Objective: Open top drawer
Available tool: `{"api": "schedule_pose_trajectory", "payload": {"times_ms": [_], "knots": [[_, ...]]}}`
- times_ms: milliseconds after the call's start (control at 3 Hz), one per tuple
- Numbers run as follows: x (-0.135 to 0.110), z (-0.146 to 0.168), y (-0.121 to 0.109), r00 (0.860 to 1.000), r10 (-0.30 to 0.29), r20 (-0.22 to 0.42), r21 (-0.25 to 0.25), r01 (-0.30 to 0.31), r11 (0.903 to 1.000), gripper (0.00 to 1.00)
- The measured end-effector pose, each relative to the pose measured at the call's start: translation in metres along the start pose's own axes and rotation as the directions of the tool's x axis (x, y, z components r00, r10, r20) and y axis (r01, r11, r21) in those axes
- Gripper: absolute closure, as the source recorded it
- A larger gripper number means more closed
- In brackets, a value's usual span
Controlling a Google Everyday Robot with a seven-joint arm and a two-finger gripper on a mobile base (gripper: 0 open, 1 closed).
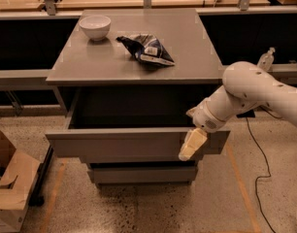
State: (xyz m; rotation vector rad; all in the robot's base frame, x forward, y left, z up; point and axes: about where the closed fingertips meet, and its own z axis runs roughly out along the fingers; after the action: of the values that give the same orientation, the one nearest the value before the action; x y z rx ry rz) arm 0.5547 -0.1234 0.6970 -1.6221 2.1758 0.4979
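Note:
The top drawer point(119, 143) of the grey cabinet is pulled far out, its flat handleless front toward me and its deep dark interior showing. My gripper point(191, 146) hangs over the drawer front's right end, cream fingers pointing down against the panel. The white arm reaches in from the right. Below, the narrower lower drawer fronts point(141, 173) sit closed and mostly shadowed by the open drawer.
On the cabinet top point(187, 57) stand a white bowl point(95, 26) at the back left and a dark chip bag point(147, 49) in the middle. A cardboard box point(10, 188) sits on the floor at the left. A black cable point(255, 154) runs on the floor at the right.

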Motion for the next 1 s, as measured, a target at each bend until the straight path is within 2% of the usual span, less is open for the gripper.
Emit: {"api": "schedule_pose_trajectory", "payload": {"times_ms": [333,667,1000], "knots": [[0.000,0.000,0.000,1.000,-0.001,-0.001,-0.002,0.001,1.0000,0.00],[0.019,0.008,0.033,0.997,0.071,-0.003,-0.059,-0.071,0.9957,0.00],[0.031,0.010,0.062,0.989,0.150,0.003,-0.103,-0.149,0.9835,0.00]]}}
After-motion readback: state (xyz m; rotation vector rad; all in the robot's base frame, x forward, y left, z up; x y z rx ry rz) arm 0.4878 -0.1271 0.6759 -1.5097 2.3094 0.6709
